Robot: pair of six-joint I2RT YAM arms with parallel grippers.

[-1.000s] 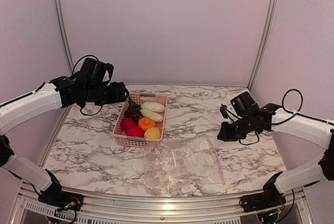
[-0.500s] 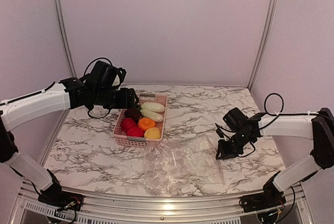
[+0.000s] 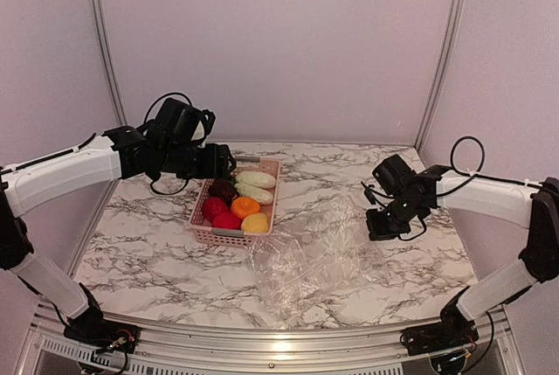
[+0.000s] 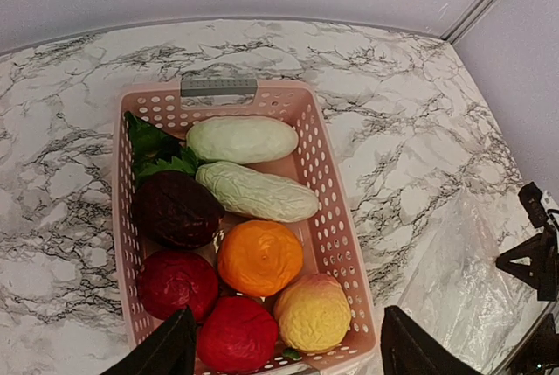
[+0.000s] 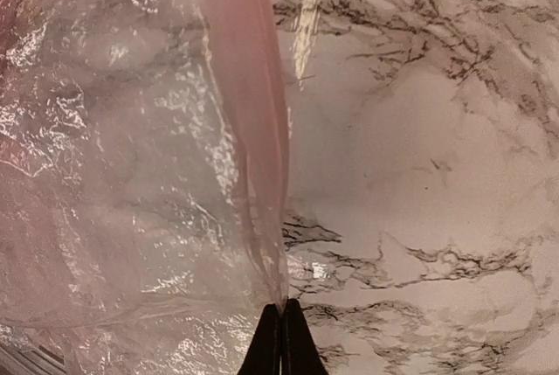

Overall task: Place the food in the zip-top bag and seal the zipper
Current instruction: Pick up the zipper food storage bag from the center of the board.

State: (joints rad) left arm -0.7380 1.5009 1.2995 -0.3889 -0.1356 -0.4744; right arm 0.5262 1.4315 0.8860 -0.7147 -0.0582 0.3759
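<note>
1. Zip-top bag [image 3: 310, 248] lies on the table [image 3: 148, 244], just right of the pink basket's [image 3: 269, 193] near-right corner. Its long axis runs diagonally from the basket's front edge out to the right and away.
2. Right pincer [image 3: 377, 228] is clamped on the bag's end farthest from the basket, with the fingertips pressed together on the film. That end is pulled up and the rest is crumpled on the table.
3. A pink-tinted strip runs along the gripped edge. Can't tell if it's the zipper.
4. Left pincer [image 4: 284, 353] hangs above the basket, fingers spread wide, holding nothing.
5. Basket's long axis runs near to far, grey handle [image 4: 218, 86] at the far end. Its right wall stands between the food and the bag.
6. In the basket:
   - far end: leafy green [image 4: 150, 143] and two white oblongs [image 4: 242, 139]
   - middle: purple [image 4: 175, 209] and orange [image 4: 259, 257]
   - near end: two reds [image 4: 177, 283] and yellow [image 4: 313, 312]
</note>
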